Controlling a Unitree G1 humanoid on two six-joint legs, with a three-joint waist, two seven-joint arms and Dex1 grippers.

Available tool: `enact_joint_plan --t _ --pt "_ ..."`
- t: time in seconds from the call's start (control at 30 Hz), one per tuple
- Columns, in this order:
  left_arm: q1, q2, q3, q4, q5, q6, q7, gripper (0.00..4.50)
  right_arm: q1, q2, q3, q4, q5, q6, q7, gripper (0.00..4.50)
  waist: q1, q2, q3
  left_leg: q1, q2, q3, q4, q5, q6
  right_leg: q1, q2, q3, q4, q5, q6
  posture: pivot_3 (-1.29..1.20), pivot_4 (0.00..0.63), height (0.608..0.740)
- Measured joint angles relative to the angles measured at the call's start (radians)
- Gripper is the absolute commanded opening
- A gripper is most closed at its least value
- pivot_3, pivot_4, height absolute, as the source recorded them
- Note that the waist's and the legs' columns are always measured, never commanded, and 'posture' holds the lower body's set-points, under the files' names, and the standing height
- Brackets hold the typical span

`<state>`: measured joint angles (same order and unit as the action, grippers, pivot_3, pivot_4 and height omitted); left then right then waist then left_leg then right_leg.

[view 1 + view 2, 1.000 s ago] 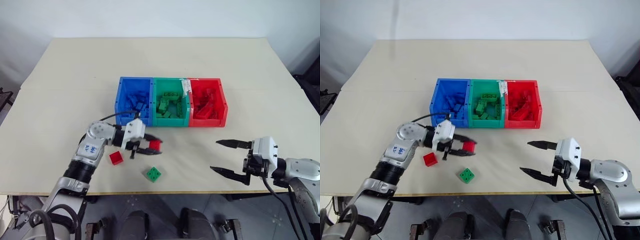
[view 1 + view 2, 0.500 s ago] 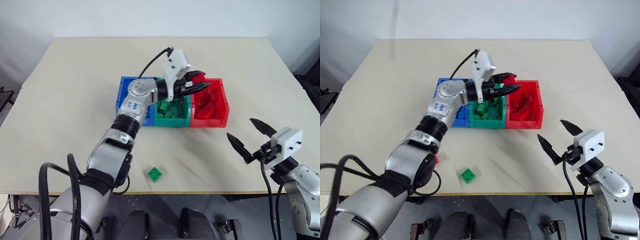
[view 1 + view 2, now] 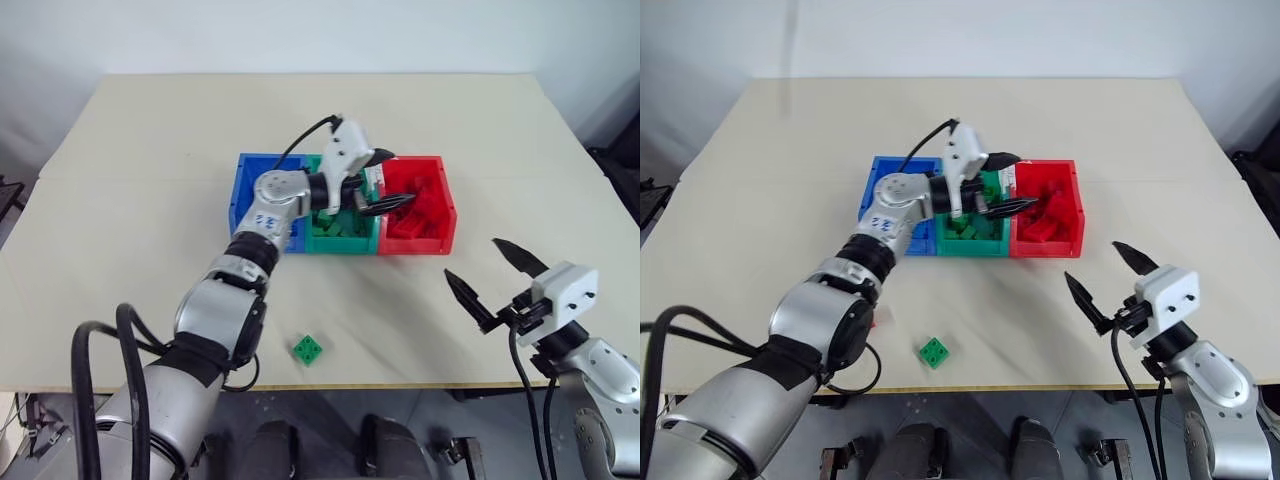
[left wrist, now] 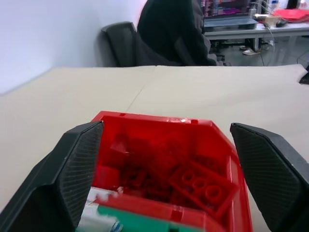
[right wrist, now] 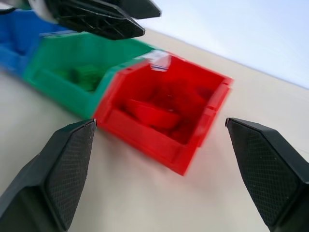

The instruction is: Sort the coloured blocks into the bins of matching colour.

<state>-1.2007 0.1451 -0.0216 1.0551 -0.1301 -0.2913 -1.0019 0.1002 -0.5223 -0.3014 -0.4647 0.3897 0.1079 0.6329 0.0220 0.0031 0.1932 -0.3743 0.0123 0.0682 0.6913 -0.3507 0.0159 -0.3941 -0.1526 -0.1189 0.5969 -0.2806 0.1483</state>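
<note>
From the head camera, the left gripper (image 3: 385, 182) is over the row of bins, at the line where the green bin (image 3: 341, 232) meets the red bin (image 3: 441, 213). Its two black fingers are spread wide with nothing between them. A second ago it was low over the table just in front of the bins, pinching a red block; half a second ago it held that block up over the bins. Now the block is gone from its fingers (it cannot be told apart from the red pieces already in the red bin). The blue bin (image 3: 246, 195) sits behind the gripper's arm. The green block (image 3: 308, 349) lies on the table well back from the gripper, near the front edge, in the same spot as before. A small bit of a red block (image 3: 876, 322) peeks out beside the left arm.

The right gripper (image 3: 495, 275) hangs near the front right of the table, fingers wide and empty. It has tipped upward since a second ago. The table between it and the red bin is bare, so there is room to move there.

In the left wrist view, the left fingers (image 4: 67, 169) stand far apart with the red bin just ahead, red pieces inside. Bare table runs on past it to a dark chair (image 4: 123, 43).

In the right wrist view, the right fingers (image 5: 58, 169) frame the red bin, with the green bin beside it.
</note>
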Motion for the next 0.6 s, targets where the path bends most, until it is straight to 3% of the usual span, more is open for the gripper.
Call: enact_joint_plan --t 0.17,0.4,0.6 --pt "0.316 0.196 0.055 -0.429 -0.163 0.131 -0.205 4.47 -0.084 -0.069 0.056 0.091 0.039 -0.021 0.168 4.50 -0.027 0.000 0.000 0.001 0.003 0.000 -0.001 0.000 0.000 0.000 0.002 0.001 0.000 -0.001 -0.001 0.00 0.150 0.740" --pt "0.772 0.529 0.234 -0.939 -0.287 0.396 -0.193 4.47 -0.243 -0.169 0.179 0.270 0.060 -0.047 0.450 4.50 -0.023 0.000 0.000 0.002 0.003 -0.003 0.001 -0.001 -0.001 0.001 0.001 0.002 0.002 0.000 -0.001 0.00 0.150 0.740" --pt "1.063 0.620 0.394 -1.079 -0.325 0.453 -0.158 4.47 -0.347 -0.182 0.235 0.364 0.087 -0.062 0.633 4.50 0.002 0.000 0.000 0.003 0.003 -0.003 0.005 -0.003 -0.002 0.002 0.000 0.001 0.005 0.000 -0.001 0.00 0.150 0.740"
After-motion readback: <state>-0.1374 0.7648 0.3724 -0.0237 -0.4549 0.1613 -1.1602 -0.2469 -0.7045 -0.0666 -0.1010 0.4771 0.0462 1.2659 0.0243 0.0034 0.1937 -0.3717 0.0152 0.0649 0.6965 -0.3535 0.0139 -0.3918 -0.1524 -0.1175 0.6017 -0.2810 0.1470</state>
